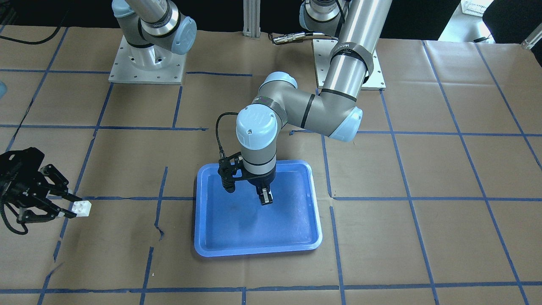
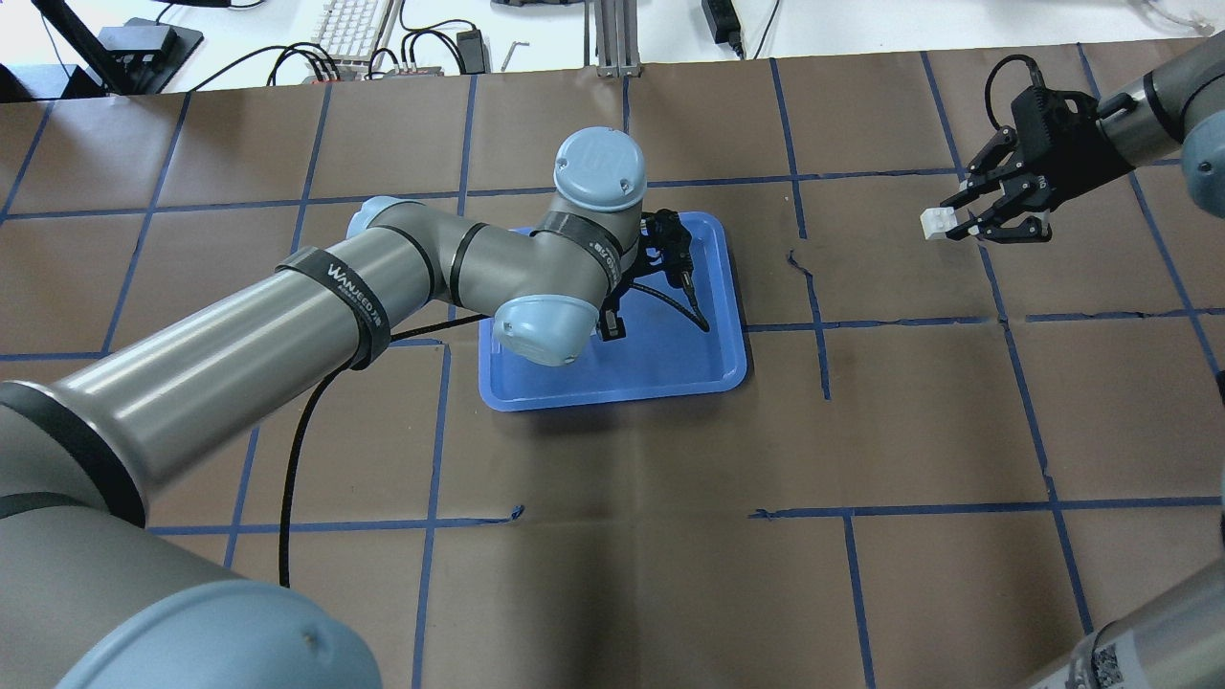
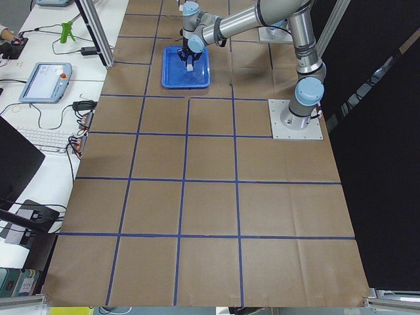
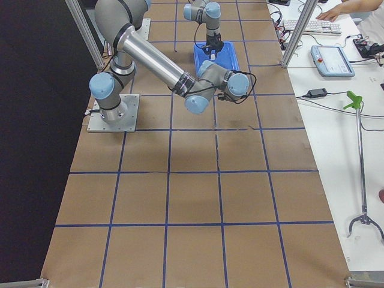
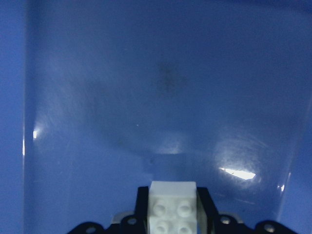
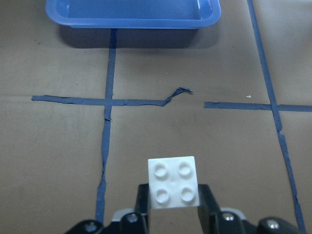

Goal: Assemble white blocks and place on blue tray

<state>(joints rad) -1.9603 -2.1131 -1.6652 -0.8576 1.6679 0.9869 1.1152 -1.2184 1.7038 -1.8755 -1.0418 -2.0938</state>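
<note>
The blue tray lies in the middle of the table; it also shows in the overhead view and at the top of the right wrist view. My left gripper hangs just above the tray floor, shut on a white block. My right gripper is far from the tray, over bare paper, shut on the other white block, which also shows in the front view and the right wrist view, studs up.
Brown paper with blue tape grid lines covers the table. A torn tape strip lies between my right gripper and the tray. The arm base plates stand at the robot side. Keyboards and cables lie beyond the far edge.
</note>
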